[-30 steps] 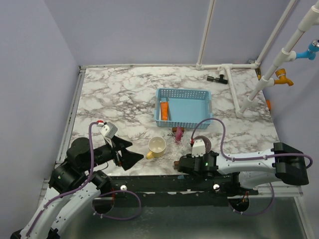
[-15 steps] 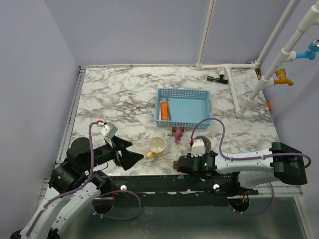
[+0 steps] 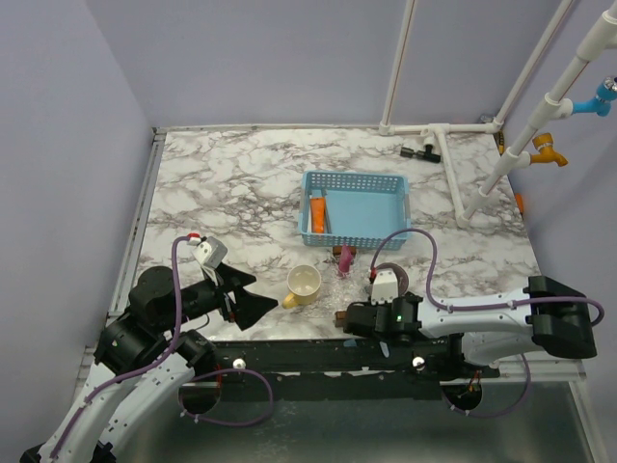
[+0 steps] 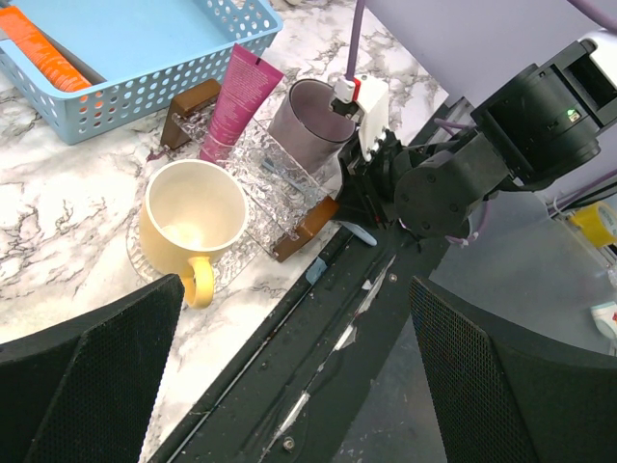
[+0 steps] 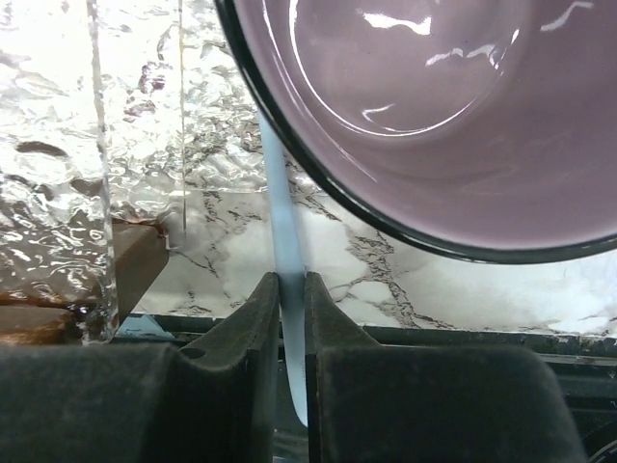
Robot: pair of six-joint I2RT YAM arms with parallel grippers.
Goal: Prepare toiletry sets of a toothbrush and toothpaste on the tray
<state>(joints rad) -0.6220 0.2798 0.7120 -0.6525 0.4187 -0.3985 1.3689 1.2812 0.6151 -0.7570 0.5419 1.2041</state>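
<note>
My right gripper (image 5: 292, 280) is shut on the thin light-blue handle of a toothbrush (image 5: 285, 227) at the table's front edge. The handle runs up under a purple cup (image 5: 434, 116). A clear textured tray (image 4: 280, 188) with brown wooden ends lies just left of it. A pink toothpaste tube (image 4: 239, 101) leans on the tray's far end. An orange toothpaste (image 3: 317, 214) lies in the blue basket (image 3: 352, 177). My left gripper (image 4: 299, 357) hangs open over the table's front rail, holding nothing, left of a yellow mug (image 4: 188, 217).
The yellow mug (image 3: 304, 284) stands beside the tray (image 3: 343, 274) and the purple cup (image 3: 389, 276). White pipes (image 3: 453, 178) and a small black fitting (image 3: 419, 150) sit at the back right. The black front rail (image 4: 318, 328) runs under both grippers.
My right gripper's jaws have closed onto the toothbrush handle. The right arm has barely shifted and the left arm has not moved.
</note>
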